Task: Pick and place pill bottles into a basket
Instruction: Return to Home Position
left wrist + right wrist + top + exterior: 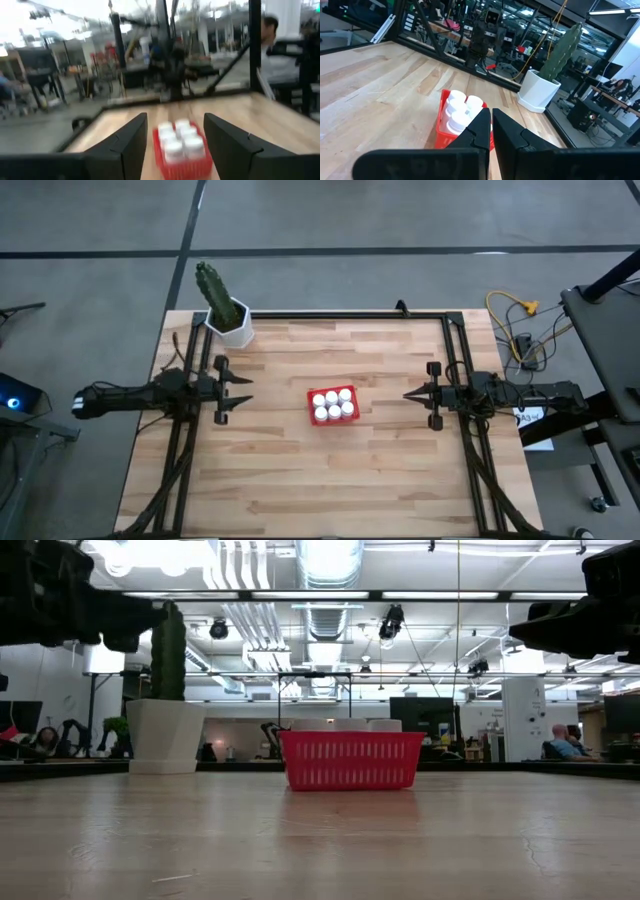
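The red basket (332, 407) stands at the middle of the table, with several white pill bottles (333, 404) upright inside it. The left wrist view looks at the basket (182, 162) and bottles (179, 137) between the fingers. My left gripper (248, 389) is open, level, left of the basket and well apart from it. My right gripper (407, 394) is shut, level, to the right of the basket, holding nothing. In the right wrist view the basket (442, 131) shows behind the shut fingers.
A white pot with a green cactus (225, 308) stands at the table's far left corner. Black frame rails (350, 316) run along the far edge and both sides. Bare wood lies around the basket. People sit in the room beyond the table.
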Action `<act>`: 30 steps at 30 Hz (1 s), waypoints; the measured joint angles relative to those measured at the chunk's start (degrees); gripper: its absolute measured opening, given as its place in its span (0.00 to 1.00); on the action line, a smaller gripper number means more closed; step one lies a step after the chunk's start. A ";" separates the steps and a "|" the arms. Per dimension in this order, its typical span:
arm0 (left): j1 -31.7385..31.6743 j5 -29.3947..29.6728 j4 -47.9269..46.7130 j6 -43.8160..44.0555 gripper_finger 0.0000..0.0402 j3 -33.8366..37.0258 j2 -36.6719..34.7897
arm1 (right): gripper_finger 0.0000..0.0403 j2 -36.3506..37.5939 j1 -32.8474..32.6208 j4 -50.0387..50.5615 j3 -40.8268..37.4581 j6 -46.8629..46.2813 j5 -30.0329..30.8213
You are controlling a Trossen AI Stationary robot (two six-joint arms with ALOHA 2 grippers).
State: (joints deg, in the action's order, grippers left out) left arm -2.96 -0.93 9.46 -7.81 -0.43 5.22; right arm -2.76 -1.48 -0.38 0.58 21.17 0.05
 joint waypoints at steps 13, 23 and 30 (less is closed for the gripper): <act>-0.04 1.57 -7.51 1.41 0.44 -0.02 1.37 | 0.02 0.00 0.02 0.00 0.00 -0.01 0.06; -0.04 1.57 -7.39 1.41 0.44 -0.02 2.75 | 0.02 -0.02 0.02 0.02 0.00 0.00 0.04; -0.04 1.57 -7.46 1.41 0.44 0.00 3.16 | 0.02 -0.02 0.02 0.00 0.00 -0.10 0.04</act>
State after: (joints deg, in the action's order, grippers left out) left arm -3.01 0.64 2.00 -6.39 -0.43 8.38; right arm -2.79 -1.45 -0.38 0.58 21.07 0.10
